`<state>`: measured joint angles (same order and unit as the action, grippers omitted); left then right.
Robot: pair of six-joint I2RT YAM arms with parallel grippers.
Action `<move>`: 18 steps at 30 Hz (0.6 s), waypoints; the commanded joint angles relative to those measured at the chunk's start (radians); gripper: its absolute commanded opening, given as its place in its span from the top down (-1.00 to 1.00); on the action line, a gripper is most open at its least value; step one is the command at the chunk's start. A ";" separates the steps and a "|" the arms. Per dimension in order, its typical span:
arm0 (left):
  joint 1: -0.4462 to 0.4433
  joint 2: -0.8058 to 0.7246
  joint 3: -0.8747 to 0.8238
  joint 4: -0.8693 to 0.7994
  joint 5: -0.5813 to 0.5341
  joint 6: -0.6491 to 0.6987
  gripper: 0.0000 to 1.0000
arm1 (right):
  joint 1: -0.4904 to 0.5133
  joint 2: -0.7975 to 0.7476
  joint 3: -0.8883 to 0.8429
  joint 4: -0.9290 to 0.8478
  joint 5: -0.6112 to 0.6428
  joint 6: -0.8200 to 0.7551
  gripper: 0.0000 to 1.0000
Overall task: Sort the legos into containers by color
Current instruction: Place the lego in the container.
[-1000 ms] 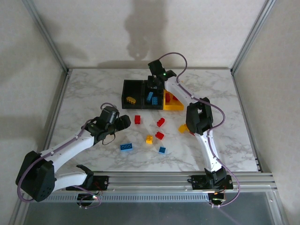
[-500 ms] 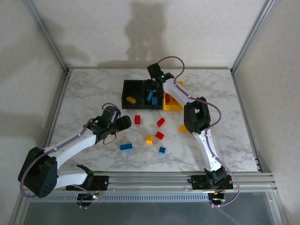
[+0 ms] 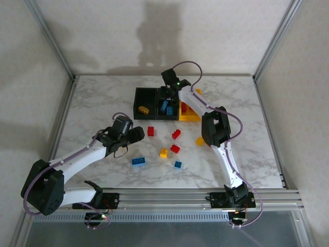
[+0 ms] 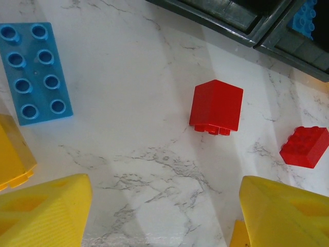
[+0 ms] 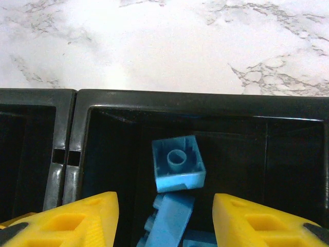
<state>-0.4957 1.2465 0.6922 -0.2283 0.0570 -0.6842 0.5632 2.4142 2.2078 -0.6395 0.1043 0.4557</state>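
Near the tabletop's far edge, the right gripper (image 5: 164, 208) hangs released over the middle black plastic bin (image 5: 257, 134), small blue studded brick (image 5: 178, 163) loose inside, so the drop looks done; next, lift out and fetch another.

We see three joined bins in a row. The left black bin (image 3: 145, 117) holds a yellow brick (image 3: 143, 109). The middle black bin (image 5: 205, 96) holds blue bricks (image 3: 164, 108), one tipped brick (image 5: 177, 163) showing its hollow underside. The yellow-orange bin (image 3: 190, 118) holds a red brick (image 3: 183, 108). Loose red bricks (image 3: 150, 131), loose blue bricks (image 3: 138, 161) and a loose yellow brick (image 3: 163, 153) lie scattered nearer us.
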 commanded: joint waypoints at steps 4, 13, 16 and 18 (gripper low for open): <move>-0.006 -0.021 0.039 -0.044 -0.046 -0.008 -0.53 | 0.027 -0.177 -0.100 0.051 0.012 -0.029 -0.02; 0.003 -0.036 0.075 -0.115 -0.111 -0.003 -0.57 | 0.049 -0.503 -0.560 0.249 -0.040 -0.041 -0.04; 0.006 -0.008 0.104 -0.120 -0.123 0.008 -0.58 | 0.067 -0.585 -0.664 0.275 -0.046 -0.047 -0.04; 0.012 0.027 0.132 -0.132 -0.144 0.017 -0.58 | 0.084 -0.633 -0.729 0.286 -0.044 -0.051 -0.04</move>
<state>-0.4934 1.2373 0.7742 -0.3202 -0.0319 -0.6834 0.6197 1.8381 1.5475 -0.4034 0.0742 0.4286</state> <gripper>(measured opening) 0.787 0.521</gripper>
